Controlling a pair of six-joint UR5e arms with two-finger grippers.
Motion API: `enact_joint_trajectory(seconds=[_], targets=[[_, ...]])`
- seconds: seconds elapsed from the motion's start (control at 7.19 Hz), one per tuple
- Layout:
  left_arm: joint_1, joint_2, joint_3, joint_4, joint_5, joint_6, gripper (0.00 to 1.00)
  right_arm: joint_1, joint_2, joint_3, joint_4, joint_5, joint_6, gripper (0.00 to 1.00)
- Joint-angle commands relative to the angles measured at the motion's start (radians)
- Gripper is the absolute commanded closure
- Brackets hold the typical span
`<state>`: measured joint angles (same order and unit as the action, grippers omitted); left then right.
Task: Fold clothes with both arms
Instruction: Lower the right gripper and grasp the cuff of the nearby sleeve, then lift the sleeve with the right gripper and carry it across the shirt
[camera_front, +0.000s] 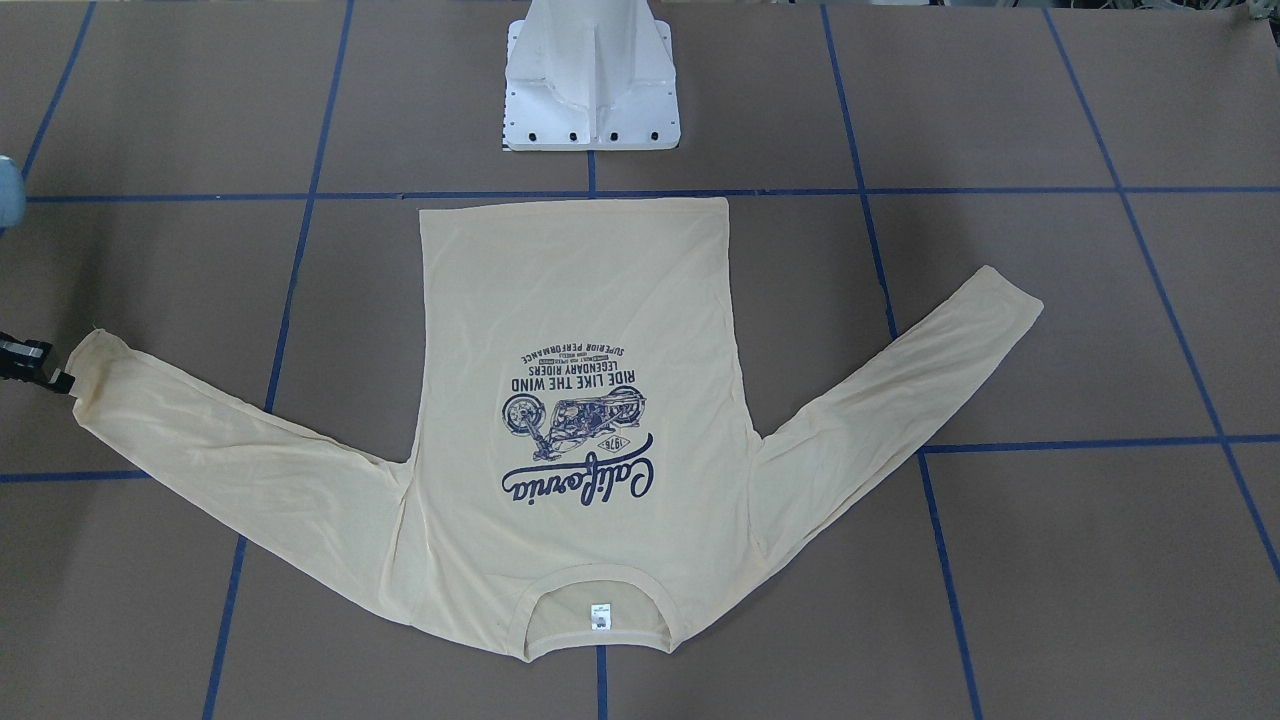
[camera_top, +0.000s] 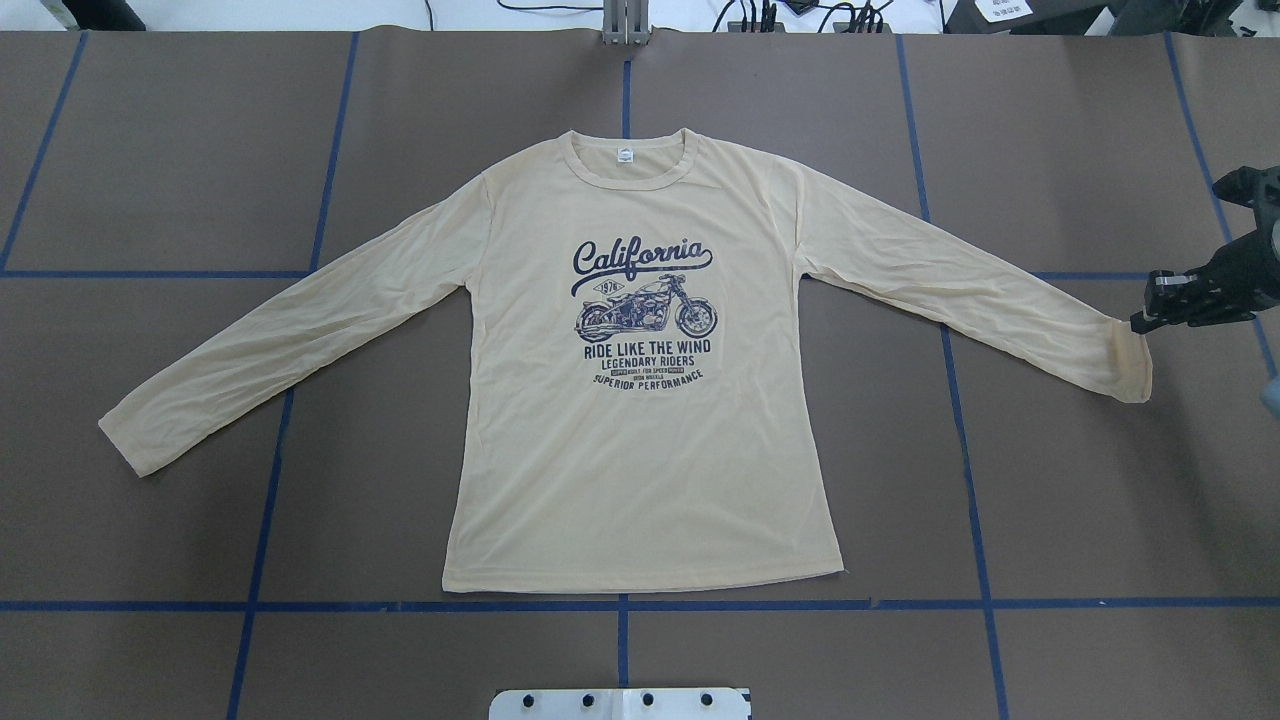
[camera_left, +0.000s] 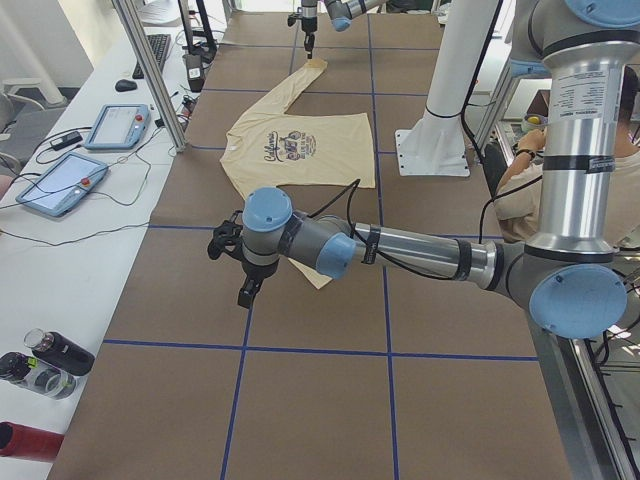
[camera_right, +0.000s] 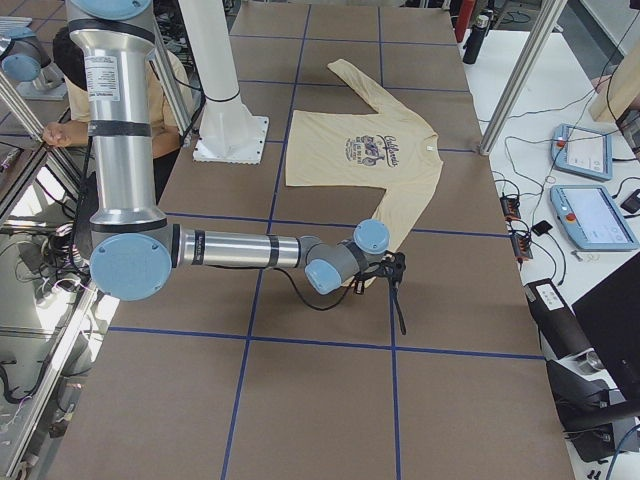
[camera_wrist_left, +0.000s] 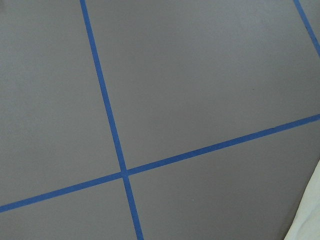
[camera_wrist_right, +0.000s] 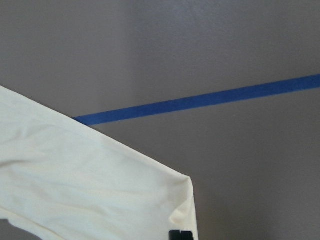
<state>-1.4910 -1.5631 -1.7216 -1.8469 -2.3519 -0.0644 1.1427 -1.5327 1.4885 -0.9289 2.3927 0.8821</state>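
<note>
While the shirt (camera_front: 590, 290) lies flat, print up, at frame centre in the front-facing view, the right gripper (camera_front: 50, 375) sits at the left edge, its jaws shut on the right cuff (camera_front: 90, 365).

Overhead: left sleeve (camera_top: 290, 340) at lower left, no gripper on it.

Left-side view: left gripper (camera_left: 245, 288) mid-frame over the table (camera_left: 300, 400); whether open or closed, cannot tell.

Right wrist view: cuff corner at bottom centre.

Likely risks: a shallow pinch slipping off thin fabric, or a one-sided pull dragging the body askew.
</note>
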Motion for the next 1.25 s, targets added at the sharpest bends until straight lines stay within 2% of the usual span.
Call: enact_joint_trajectory(seconds=[0.0,0.28,0.56,0.83,1.11], targets=[[0.0,-0.002,-0.003,0.0,-0.001,0.0,0.01,0.0,0.064,0.038,-0.004,0.003,0.111,1.0],[0.0,-0.009,-0.003,-0.027,-0.001,0.005,0.01,-0.003,0.161,0.035,-0.008,0.0,0.236,1.0],[0.0,-0.006,-0.003,-0.037,-0.001,0.002,0.01,-0.027,0.332,0.041,-0.144,-0.024,0.387,1.0],[0.0,-0.006,0.007,-0.037,-0.001,0.005,0.01,-0.082,0.477,0.036,-0.273,-0.129,0.408,1.0],[0.0,-0.006,0.008,-0.037,-0.001,0.003,0.01,-0.126,0.574,0.038,-0.309,-0.216,0.408,1.0]])
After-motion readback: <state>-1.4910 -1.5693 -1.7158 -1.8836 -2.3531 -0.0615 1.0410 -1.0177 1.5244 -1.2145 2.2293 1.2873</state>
